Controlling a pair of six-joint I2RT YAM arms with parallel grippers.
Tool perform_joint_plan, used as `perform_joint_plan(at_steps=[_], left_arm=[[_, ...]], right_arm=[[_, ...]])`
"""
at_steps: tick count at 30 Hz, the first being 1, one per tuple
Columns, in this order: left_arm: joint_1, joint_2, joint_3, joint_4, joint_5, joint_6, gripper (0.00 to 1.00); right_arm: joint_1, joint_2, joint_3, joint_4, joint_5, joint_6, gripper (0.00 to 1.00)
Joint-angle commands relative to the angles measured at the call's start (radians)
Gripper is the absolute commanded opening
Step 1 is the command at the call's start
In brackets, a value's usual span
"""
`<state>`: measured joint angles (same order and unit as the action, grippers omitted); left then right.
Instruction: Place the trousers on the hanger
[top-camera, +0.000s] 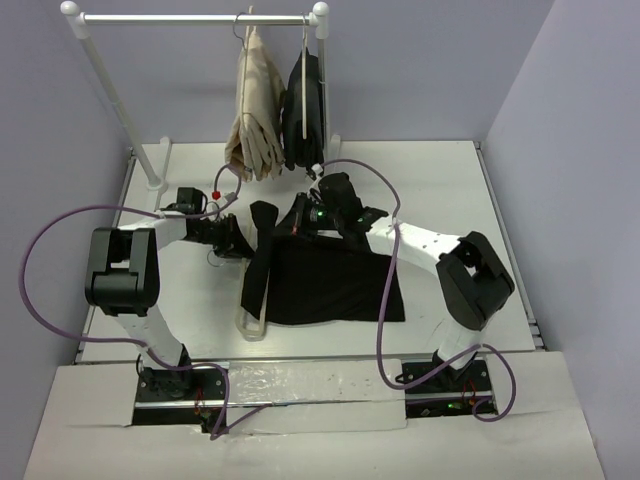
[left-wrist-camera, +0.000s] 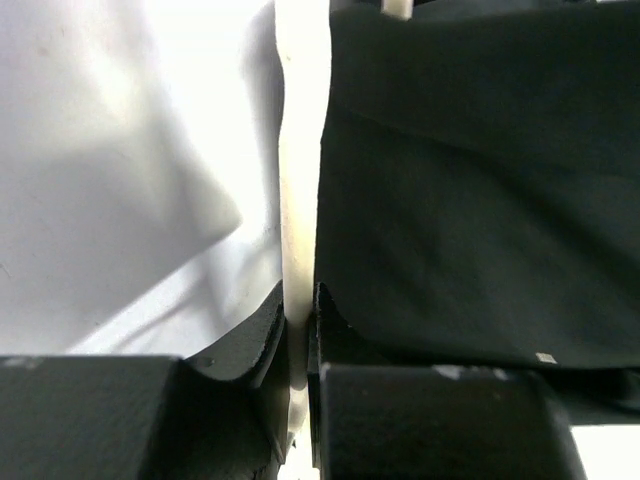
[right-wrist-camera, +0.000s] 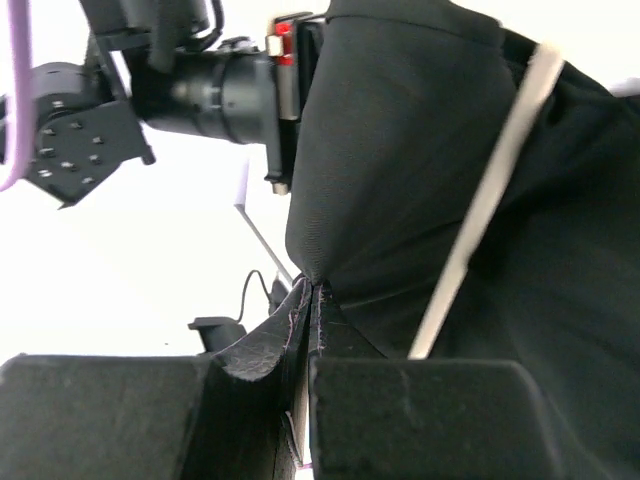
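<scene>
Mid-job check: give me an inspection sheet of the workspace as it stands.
Surface: white table.
Job's things: black trousers lie spread mid-table; white hanger pokes out at their near left edge.
Clutter: nothing seen.
Grippers: left gripper shut on the hanger; right gripper shut on trouser fabric.
Cables: purple cables loop from both arms; the right one crosses the trousers' right edge.
Surroundings: rack at the far edge holds beige trousers and a black garment; lilac walls.

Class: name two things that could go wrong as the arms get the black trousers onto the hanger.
The left gripper, jaws shut, pinches only a thin bar of the hanger; it could twist or slip out. The right gripper holds a small fold of the trousers; the fabric could pull free.
</scene>
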<state>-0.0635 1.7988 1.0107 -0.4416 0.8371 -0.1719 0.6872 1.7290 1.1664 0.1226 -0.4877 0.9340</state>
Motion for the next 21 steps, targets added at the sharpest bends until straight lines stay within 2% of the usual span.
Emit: perform_joint_plan(at_steps=[1, 11, 21], left_arm=[[0.002, -0.015, 0.025, -0.008, -0.133, 0.045, 0.0], [-0.022, 0.014, 0.032, -0.005, -0.182, 0.063, 0.0], [-0.022, 0.022, 0.031, -0.017, -0.201, 0.075, 0.0]], right_arm=[[-0.006, -0.111, 0.108, 0.098, -0.057, 0.035, 0.0], [0.009, -0.154, 0.229, 0.023, -0.043, 0.003, 0.0], [0.0, -0.252, 0.204, -0.063, -0.051, -0.038, 0.0]])
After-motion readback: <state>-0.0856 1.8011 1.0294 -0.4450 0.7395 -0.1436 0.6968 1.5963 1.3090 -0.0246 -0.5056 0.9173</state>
